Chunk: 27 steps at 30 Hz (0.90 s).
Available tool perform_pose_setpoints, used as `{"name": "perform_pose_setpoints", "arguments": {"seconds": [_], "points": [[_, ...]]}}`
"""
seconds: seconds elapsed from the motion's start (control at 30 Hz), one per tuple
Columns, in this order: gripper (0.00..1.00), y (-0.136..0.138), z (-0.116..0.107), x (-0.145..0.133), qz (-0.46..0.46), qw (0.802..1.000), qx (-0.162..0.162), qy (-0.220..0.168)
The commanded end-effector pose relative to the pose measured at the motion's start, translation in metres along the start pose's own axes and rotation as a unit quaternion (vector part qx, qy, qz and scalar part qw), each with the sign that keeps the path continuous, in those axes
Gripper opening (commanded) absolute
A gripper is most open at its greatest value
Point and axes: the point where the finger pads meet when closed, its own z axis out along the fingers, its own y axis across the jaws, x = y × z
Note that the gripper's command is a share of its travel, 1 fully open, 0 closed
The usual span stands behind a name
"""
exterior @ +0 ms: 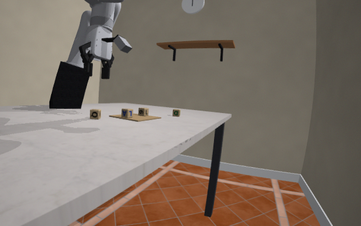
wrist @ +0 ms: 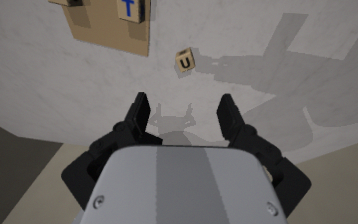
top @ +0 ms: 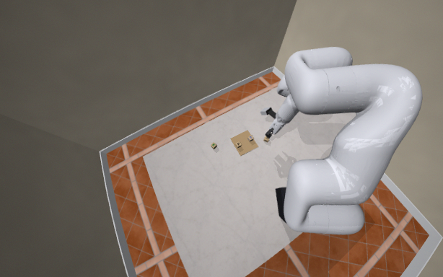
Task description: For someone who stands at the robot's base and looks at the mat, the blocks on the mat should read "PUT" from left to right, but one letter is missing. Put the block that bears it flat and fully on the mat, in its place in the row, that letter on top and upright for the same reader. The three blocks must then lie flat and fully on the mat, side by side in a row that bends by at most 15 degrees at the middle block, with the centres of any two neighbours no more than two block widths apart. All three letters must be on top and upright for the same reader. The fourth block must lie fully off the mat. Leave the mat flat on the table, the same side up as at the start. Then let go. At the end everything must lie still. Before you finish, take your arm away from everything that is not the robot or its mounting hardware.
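Note:
The U block (top: 266, 139) (exterior: 95, 114) (wrist: 185, 61) lies on the table off the mat (top: 237, 138) (exterior: 153, 118) (wrist: 107, 42), beside the T end, its U up and a little turned. The P block (top: 238, 144) (exterior: 143, 112) and the T block (top: 251, 138) (exterior: 127, 113) (wrist: 131, 11) stand on the mat with a gap between them. In the wrist view the P block is mostly cut off. A block with green letters (top: 213, 145) (exterior: 176, 113) lies off the mat beyond the P side. My gripper (exterior: 97, 75) (wrist: 183, 102) is open and empty, high above the table near the U block.
The pale table top (top: 187, 180) (exterior: 117, 147) extends around the mat. The T block is the closest neighbour of the U block. A wall shelf (exterior: 197, 44) is far behind. Arm shadows fall beside the U block.

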Motion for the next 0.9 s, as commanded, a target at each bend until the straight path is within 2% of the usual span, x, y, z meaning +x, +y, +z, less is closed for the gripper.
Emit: {"name": "perform_pose_setpoints", "arguments": {"seconds": [0.0,0.1,0.17,0.2,0.37,0.67,0.73,0.8,0.87], "points": [[1.0,0.001,0.003,0.001,0.069,0.998,-0.004,-0.006],[1.0,0.001,0.006,0.001,0.119,0.993,-0.004,-0.005],[1.0,0.001,0.006,0.001,0.119,0.993,-0.004,-0.005],[1.0,0.001,0.009,0.001,0.161,0.987,-0.004,-0.005],[1.0,0.001,0.013,0.001,0.229,0.973,-0.005,-0.005],[1.0,0.002,0.022,0.001,0.371,0.929,-0.006,-0.004],[1.0,0.002,0.022,0.001,0.371,0.929,-0.006,-0.004],[1.0,0.002,0.025,0.001,0.421,0.907,-0.006,-0.004],[1.0,0.002,0.027,0.001,0.441,0.897,-0.006,-0.004]]}}
